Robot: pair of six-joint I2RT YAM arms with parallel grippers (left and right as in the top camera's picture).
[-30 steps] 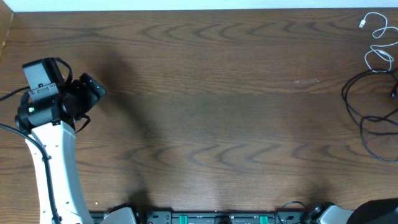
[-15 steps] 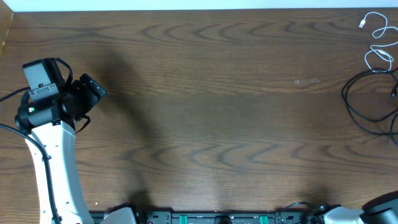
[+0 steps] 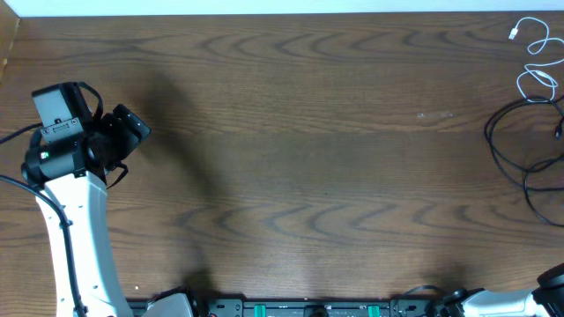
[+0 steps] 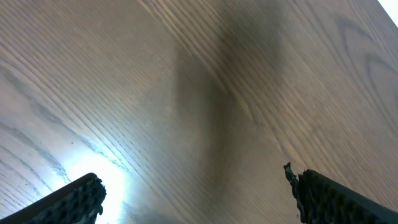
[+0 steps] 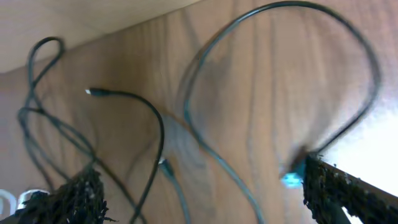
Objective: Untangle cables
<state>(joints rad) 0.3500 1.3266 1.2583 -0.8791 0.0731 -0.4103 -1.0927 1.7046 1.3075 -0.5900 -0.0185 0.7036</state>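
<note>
Two grippers stand released: the left gripper (image 4: 194,186) hangs over the bare wooden table (image 3: 308,132) at its left side, fingers wide apart and gripping nothing. The right gripper (image 5: 199,180) also shows its fingers spread wide, with the black cables (image 5: 163,134) lying on the wood between them in a blurred view. Those black cables sprawl in loose overlapping loops against the table's right edge, one small plug end (image 5: 93,92) lying free. Beyond them, in the far right corner, the white cable (image 3: 535,69) lies in small curls.
</note>
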